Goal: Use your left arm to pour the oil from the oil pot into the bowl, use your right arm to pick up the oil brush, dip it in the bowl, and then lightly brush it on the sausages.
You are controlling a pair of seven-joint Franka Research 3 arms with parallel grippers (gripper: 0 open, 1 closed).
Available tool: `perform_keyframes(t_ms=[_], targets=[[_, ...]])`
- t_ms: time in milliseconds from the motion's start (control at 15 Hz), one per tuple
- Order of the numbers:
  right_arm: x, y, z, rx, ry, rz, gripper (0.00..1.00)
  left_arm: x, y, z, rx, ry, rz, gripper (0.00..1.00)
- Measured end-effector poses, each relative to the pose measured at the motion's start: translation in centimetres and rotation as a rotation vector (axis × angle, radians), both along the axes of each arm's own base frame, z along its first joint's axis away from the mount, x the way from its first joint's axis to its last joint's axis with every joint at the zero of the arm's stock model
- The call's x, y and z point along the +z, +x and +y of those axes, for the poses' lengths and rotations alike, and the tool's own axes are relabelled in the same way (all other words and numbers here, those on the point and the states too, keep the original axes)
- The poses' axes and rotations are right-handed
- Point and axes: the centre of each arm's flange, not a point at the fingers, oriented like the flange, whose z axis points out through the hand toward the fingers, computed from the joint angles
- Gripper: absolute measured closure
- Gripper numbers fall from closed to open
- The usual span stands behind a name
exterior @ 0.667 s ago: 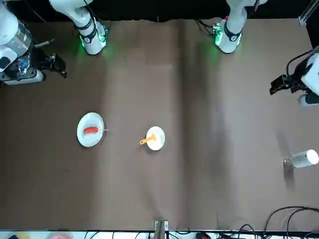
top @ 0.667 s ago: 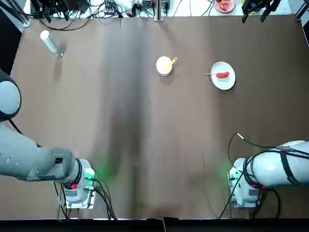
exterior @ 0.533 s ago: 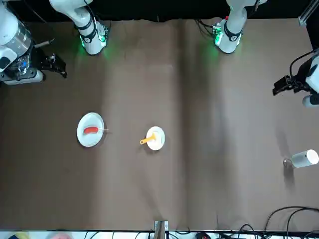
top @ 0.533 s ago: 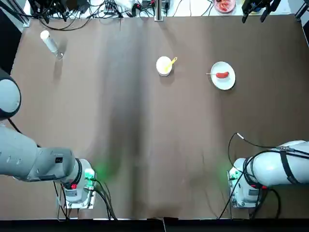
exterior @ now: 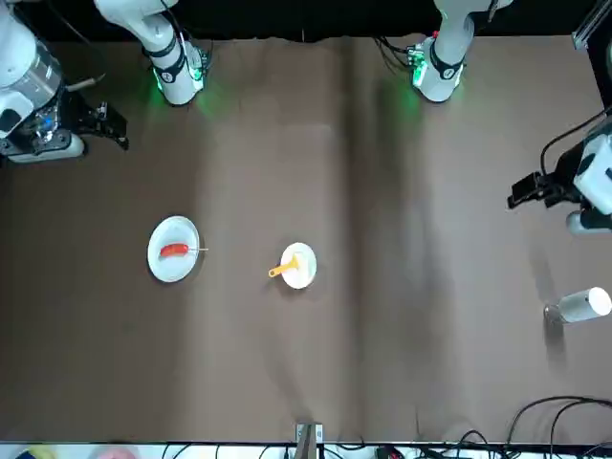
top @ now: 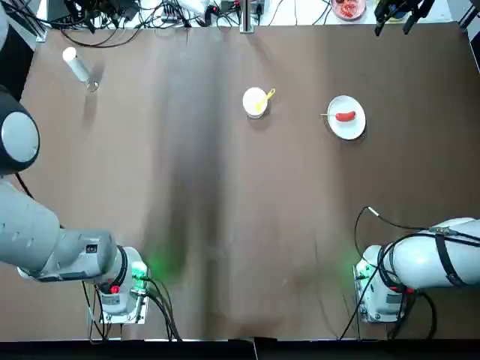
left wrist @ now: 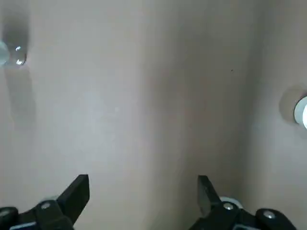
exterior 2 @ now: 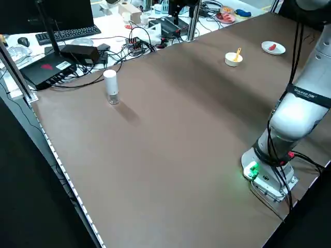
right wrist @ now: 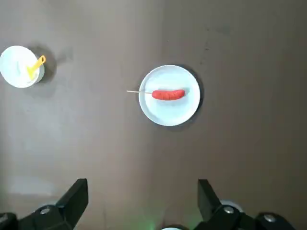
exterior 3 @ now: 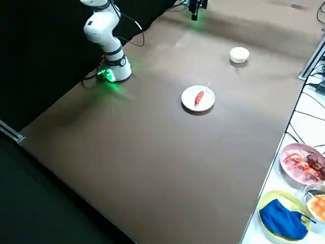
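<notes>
So we've got both arms rooted at the near edge, the left arm (top: 56,244) bending out over its own side of the table and the right arm (top: 431,255) off on the other side. Our left gripper (left wrist: 144,177) hangs in the air on the left side, nearer to us than the pot, with its two fingers spread wide and nothing between them. The right gripper (right wrist: 143,180) is just parked over the right side, fingers spread too and holding nothing.

Going farther out, we have the plate (top: 347,130) on the right with one red sausage (top: 345,116) lying on it. Its thin stick (top: 327,115) pokes past the rim toward the bowl (top: 253,103), which sits around the middle. The brush (top: 267,95) is in there, yellow handle sticking out over the rim on the plate's side.

Way over on the far left we see the pot (exterior 2: 111,85), standing upright on its clear base, well apart from the bowl and touching neither gripper.

Past the table's far edge there's a bench with a tangle of cables (top: 169,13), a keyboard (exterior 2: 67,34), and a pink dish (exterior 3: 299,162) of food next to a blue cloth (exterior 3: 284,219).
</notes>
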Motion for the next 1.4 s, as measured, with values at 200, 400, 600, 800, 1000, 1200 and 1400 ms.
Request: perform_keyframes(t_ms=[200, 400, 600, 800, 1000, 1200, 1400], targets=[[0.1, -0.3, 2.4, 0.041, 0.001, -0.014, 0.00, -2.6, 1.4, -0.3, -0.063, -0.005, 0.005, 0.01], [-0.4, 0.0, 2.9, 0.048, 0.002, -0.017, 0.00, -3.5, 2.2, 0.0, -0.201, -0.056, -0.021, 0.01], [-1.7, 0.8, 4.6, 0.072, 0.002, -0.019, 0.00, -3.8, 3.7, 1.8, -0.369, -0.060, -0.106, 0.01], [-3.5, 1.4, 6.6, 0.101, -0.007, 0.001, 0.00, -5.9, 5.9, 4.9, -0.514, -0.100, -0.199, 0.01], [-4.7, 2.3, 7.2, 0.104, -0.008, -0.006, 0.00, -9.7, 7.3, 8.8, -0.578, -0.118, -0.240, 0.01], [-6.4, 3.3, 8.0, 0.110, -0.011, -0.010, 0.00, -11.7, 8.1, 12.6, -0.739, -0.136, -0.335, 0.01], [-7.1, 3.6, 10.7, 0.151, -0.003, -0.047, 0.00, -10.5, 7.5, 17.0, -0.873, -0.149, -0.462, 0.01]])
